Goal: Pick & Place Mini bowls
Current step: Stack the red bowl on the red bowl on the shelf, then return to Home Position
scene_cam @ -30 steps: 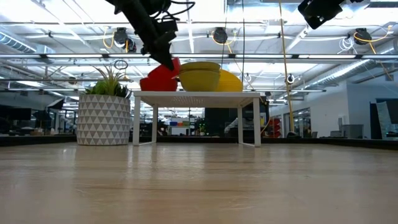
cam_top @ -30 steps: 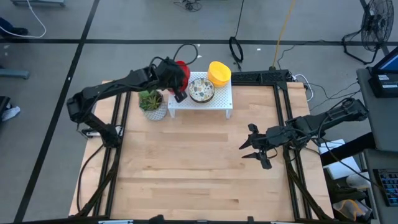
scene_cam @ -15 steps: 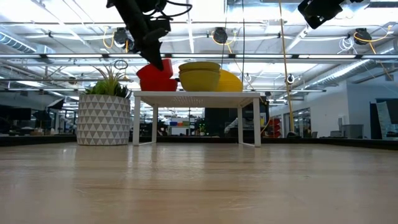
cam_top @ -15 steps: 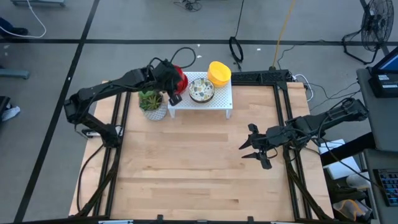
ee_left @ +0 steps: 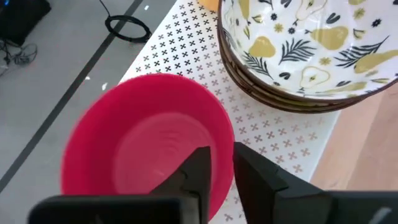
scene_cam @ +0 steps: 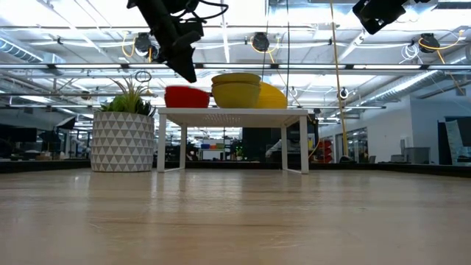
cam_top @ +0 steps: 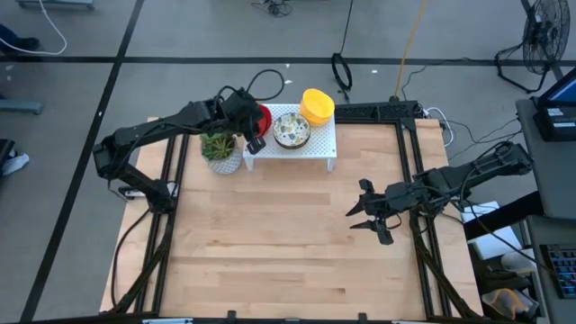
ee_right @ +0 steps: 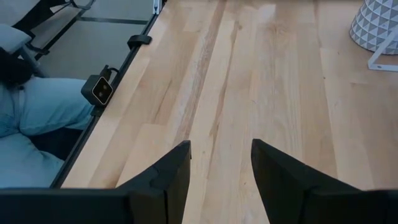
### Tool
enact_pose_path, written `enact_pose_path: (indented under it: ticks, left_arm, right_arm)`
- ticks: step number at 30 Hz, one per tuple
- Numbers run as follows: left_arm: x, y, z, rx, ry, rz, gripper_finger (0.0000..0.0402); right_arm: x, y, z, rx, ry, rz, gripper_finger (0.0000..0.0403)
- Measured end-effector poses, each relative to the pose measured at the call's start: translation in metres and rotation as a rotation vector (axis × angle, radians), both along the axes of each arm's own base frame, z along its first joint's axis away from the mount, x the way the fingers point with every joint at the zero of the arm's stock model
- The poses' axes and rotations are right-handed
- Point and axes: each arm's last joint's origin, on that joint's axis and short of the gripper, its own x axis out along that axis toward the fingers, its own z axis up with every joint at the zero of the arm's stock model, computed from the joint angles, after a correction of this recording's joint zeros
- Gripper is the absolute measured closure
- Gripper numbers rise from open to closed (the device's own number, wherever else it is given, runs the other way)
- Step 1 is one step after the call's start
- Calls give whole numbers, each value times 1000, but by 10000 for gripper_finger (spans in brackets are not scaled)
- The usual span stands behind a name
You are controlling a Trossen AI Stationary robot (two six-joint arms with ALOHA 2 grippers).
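Observation:
A plain red mini bowl [cam_top: 262,117] [scene_cam: 188,96] [ee_left: 143,143] sits level by its base on the left end of the white perforated rack [cam_top: 315,149] [scene_cam: 232,112]. Beside it stands a stack of white bowls with a greenish pattern [cam_top: 291,130] [ee_left: 305,50]. A yellow bowl [cam_top: 317,103] [scene_cam: 274,96] is at the rack's far right. My left gripper [cam_top: 256,133] [scene_cam: 188,72] [ee_left: 222,163] hovers just above the red bowl's rim, slightly open, with a gap to the bowl in the low view. My right gripper [cam_top: 358,211] [ee_right: 221,167] waits open above the table's right side.
A green plant in a patterned pale pot [cam_top: 219,148] [scene_cam: 124,132] stands on the table just left of the rack. Bare wood spreads over the table's middle and near side [cam_top: 270,243]. A person's leg in blue trousers [ee_right: 31,118] shows beyond the table edge.
The red bowl was tilted up at the left gripper's fingers over the rack's left end. It has come down and now lies level on the rack, apart from the fingers. The left gripper stayed almost in place above it.

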Motion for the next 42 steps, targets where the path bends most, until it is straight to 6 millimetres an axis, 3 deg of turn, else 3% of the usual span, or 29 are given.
enact_pose_path:
  ticks: [11,18,23,33,37,42]
  left_arm:
    - [7,-6,3,23,-47,-26,265]
    - [-2,-28,20,7,-96,-97,254]
    - [-32,-53,46,-8,-143,-129,254]
    - [-127,-105,95,-95,-372,-85,254]
    - [-155,-122,95,-140,-459,-116,254]
    - [-178,-132,73,-155,-510,-54,254]
  right_arm:
    - [0,0,0,0,0,0,248]
    - [0,0,0,1,-1,0,248]
    - [-6,-2,5,-17,-32,18,248]
    - [-34,-14,15,-76,-107,11,248]
    - [-42,-18,0,-102,-141,-34,248]
    - [-49,-21,-30,-53,-211,-54,248]
